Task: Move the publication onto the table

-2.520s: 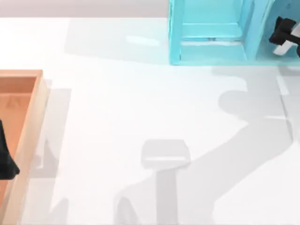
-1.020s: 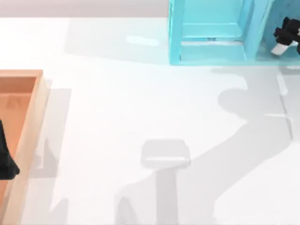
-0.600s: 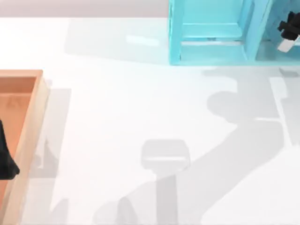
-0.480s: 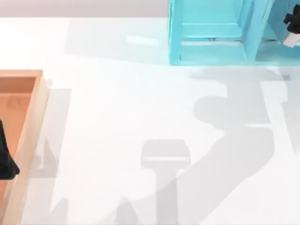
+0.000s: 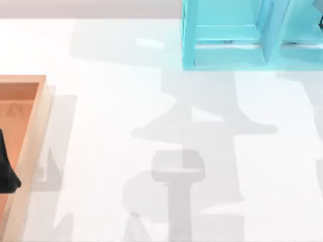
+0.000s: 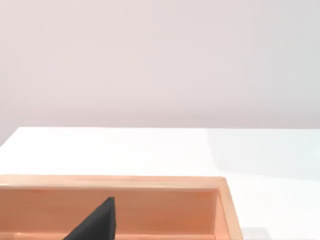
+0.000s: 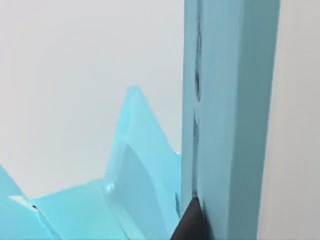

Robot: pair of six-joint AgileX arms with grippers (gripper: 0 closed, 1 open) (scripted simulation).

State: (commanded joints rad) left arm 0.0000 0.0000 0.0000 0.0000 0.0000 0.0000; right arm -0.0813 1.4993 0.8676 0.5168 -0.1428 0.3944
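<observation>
We see the table (image 5: 111, 101) as a glossy white surface, smooth, carrying soft shadows and a faint sheen. The tray (image 5: 31, 146) at the table's left reads as wood, orange-brown, with a smooth, lightly satin finish and pale rim edges (image 6: 150, 182). The shelf unit (image 5: 227, 35) looks like painted board or plastic in cyan, smooth and slightly glossy, with small worn marks along one upright (image 7: 197, 75). The left gripper (image 5: 6, 171) over the tray looks matt black, like plastic.
</observation>
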